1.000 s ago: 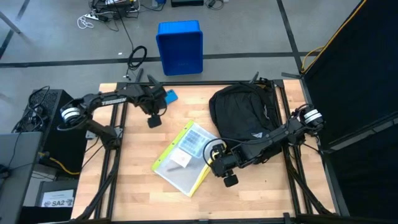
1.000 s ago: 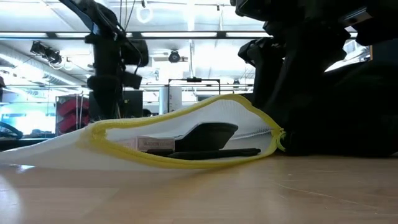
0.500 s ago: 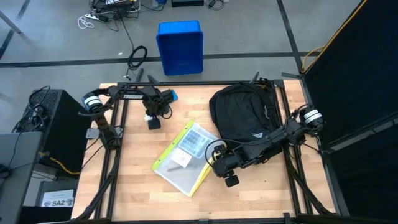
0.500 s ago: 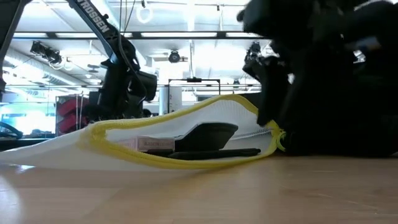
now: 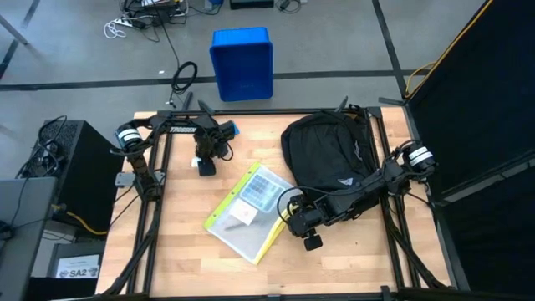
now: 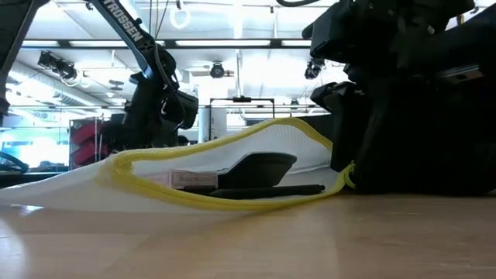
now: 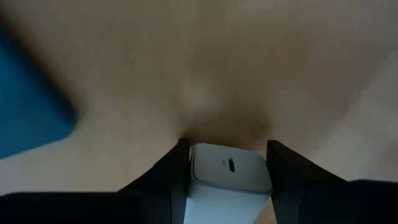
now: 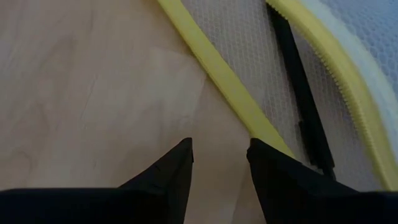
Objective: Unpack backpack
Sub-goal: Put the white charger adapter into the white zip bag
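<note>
The black backpack (image 5: 328,155) lies on the table's far right part. Next to it, at mid-table, lies a yellow-edged mesh pouch (image 5: 247,211) with a pen (image 8: 298,93) and other small items inside. My left gripper (image 5: 205,165) points down at the table's far left and is shut on a small white block (image 7: 229,176). My right gripper (image 8: 221,155) stands open over the wood at the pouch's near right edge, one finger beside the yellow border (image 8: 224,74). I cannot tell whether it touches the border. My left gripper pinches the white block between its two fingers, one finger (image 7: 180,168) on each of two opposite sides (image 7: 198,177). The fingers come from above, pointing steeply down. The block's end with a small dark slot (image 7: 231,165) faces my left wrist camera; whether the block rests on the table is hidden.
A flat blue object (image 5: 228,130) lies on the table just beyond my left gripper. A blue bin (image 5: 242,63) stands on the floor past the far edge. Bare wood lies along the near edge and the left side.
My left gripper has come down toward the table at the far left and tipped more steeply downward. My right gripper has sunk a little at the pouch's near right edge. The pouch and backpack have stayed where they were.
</note>
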Controlling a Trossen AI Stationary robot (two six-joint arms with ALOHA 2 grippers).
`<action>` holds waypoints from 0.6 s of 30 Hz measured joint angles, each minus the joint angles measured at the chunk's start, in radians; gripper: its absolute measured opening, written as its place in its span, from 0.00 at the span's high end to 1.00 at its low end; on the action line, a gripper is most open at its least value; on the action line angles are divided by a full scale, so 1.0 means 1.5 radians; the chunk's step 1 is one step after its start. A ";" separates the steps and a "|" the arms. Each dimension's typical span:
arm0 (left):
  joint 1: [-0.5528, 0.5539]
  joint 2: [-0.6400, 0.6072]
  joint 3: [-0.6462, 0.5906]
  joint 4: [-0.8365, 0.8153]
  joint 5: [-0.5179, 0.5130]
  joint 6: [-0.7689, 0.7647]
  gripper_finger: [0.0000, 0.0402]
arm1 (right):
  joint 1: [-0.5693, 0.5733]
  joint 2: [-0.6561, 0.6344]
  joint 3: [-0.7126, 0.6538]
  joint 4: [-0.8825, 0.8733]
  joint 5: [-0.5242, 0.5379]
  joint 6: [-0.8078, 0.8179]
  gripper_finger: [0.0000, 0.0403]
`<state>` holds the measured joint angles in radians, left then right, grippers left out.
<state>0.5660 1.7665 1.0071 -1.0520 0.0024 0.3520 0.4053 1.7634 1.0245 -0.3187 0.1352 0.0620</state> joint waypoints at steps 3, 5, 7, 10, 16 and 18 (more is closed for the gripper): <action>-0.023 0.000 0.009 -0.007 0.007 -0.014 0.68 | 0.001 0.000 0.000 -0.001 0.000 0.009 0.68; -0.044 0.000 0.021 -0.010 0.011 -0.014 0.68 | 0.001 0.000 0.000 -0.002 0.000 0.011 0.67; -0.071 0.000 0.045 -0.018 0.025 -0.026 0.68 | 0.001 0.000 0.000 -0.003 0.000 0.011 0.67; -0.118 -0.003 0.096 -0.013 0.047 -0.046 0.68 | 0.002 -0.002 0.000 -0.004 0.004 0.023 0.68; -0.237 -0.043 0.186 0.071 0.151 -0.047 0.68 | 0.002 -0.073 0.013 -0.046 0.053 0.095 0.71; -0.258 -0.078 0.195 0.121 0.168 -0.048 0.68 | 0.013 -0.104 0.013 -0.050 0.085 0.098 0.72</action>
<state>0.1789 1.6491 1.2998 -0.8706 0.2537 0.2796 0.4251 1.6080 1.0435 -0.3932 0.2633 0.2089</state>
